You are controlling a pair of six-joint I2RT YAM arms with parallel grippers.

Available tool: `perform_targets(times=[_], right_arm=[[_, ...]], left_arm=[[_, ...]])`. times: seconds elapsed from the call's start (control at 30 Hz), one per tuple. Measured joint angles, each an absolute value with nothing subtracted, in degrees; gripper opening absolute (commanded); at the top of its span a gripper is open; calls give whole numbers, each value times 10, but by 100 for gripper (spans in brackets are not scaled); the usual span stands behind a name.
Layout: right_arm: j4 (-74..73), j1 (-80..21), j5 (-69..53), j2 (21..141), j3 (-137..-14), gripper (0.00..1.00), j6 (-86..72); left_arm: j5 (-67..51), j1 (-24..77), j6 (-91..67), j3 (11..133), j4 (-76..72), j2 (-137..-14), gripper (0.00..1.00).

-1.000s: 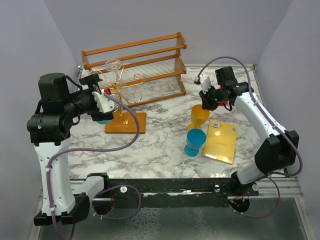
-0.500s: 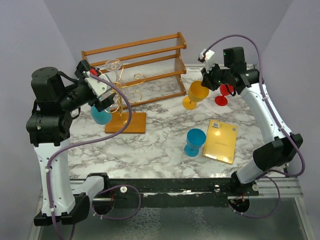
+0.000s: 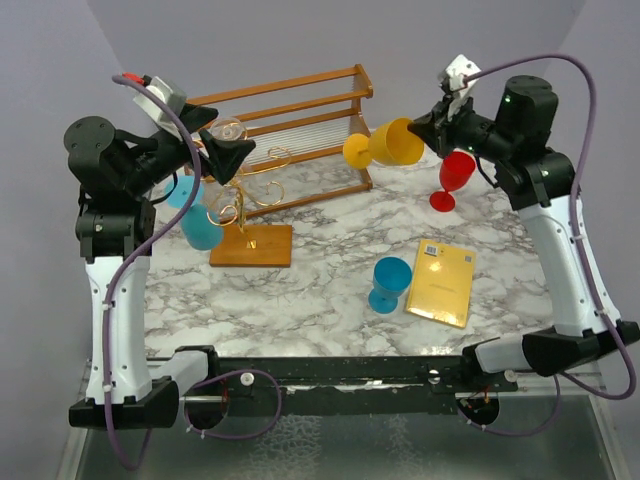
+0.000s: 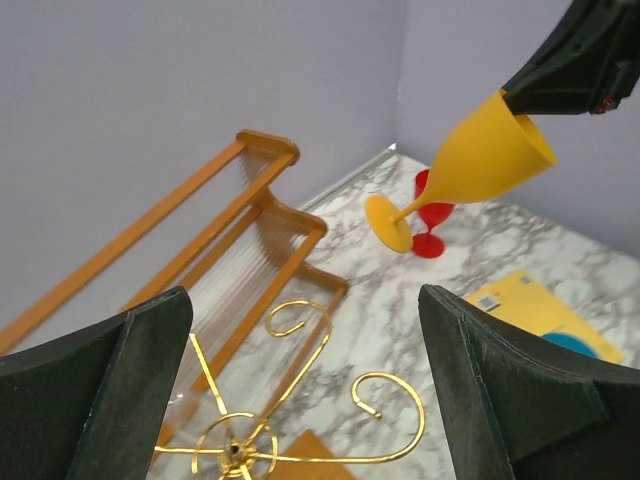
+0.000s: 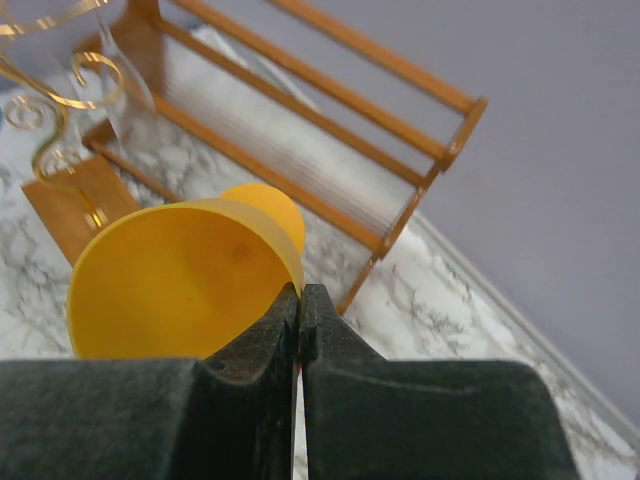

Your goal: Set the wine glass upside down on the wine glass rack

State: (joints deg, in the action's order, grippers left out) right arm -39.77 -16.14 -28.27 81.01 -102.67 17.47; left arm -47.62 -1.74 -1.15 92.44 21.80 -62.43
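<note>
A yellow wine glass (image 3: 390, 143) (image 4: 490, 155) (image 5: 170, 285) hangs in the air on its side, foot pointing left, in front of the wooden shelf's right end. My right gripper (image 3: 430, 128) (image 5: 300, 300) is shut on its rim. The wine glass rack (image 3: 252, 245), gold wire on an orange-brown base, stands at the left; its curled arms (image 4: 300, 400) (image 5: 60, 100) lie below my left gripper (image 3: 228, 155) (image 4: 305, 300), which is open and empty just above the rack's top. A blue glass is at the rack's left side.
A two-tier wooden slatted shelf (image 3: 270, 120) (image 4: 250, 220) (image 5: 320, 130) runs along the back. A red glass (image 3: 453, 178) (image 4: 430, 215) stands at the back right. A blue glass (image 3: 389, 283) and a yellow booklet (image 3: 443, 283) lie near the front right.
My right arm has lifted the yellow glass off the table, carried it up and left, and tipped it sideways. My left gripper has risen from beside the rack to above its top.
</note>
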Motion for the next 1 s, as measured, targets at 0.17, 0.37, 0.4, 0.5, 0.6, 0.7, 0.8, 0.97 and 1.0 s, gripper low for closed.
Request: perform_targets(times=[0.17, 0.37, 0.4, 0.5, 0.6, 0.7, 0.8, 0.97, 1.0], right_arm=[[-328, -161, -323, 764, -1027, 1, 121], [-283, -161, -365, 757, -1027, 1, 68], [-279, -161, -372, 758, -1027, 1, 59], [-265, -161, -388, 758, -1027, 1, 38], [-253, -161, -401, 759, -1027, 1, 23], [-245, -161, -410, 761, -1027, 1, 13], [-239, -161, -414, 763, -1025, 1, 10], [-237, -161, -415, 765, -1022, 1, 7], [-237, -161, -414, 765, -1021, 1, 7]], left_arm=[[-474, -17, -179, 884, 120, -649, 90], [-462, 3, -304, 876, 68, -679, 78], [-458, 11, -319, 876, 62, -683, 76], [-445, 47, -347, 877, 57, -697, 70], [-433, 82, -364, 880, 57, -717, 64], [-423, 113, -375, 890, 62, -745, 60], [-414, 141, -381, 898, 68, -773, 57], [-399, 180, -383, 900, 82, -805, 50], [-397, 186, -383, 900, 84, -810, 48]])
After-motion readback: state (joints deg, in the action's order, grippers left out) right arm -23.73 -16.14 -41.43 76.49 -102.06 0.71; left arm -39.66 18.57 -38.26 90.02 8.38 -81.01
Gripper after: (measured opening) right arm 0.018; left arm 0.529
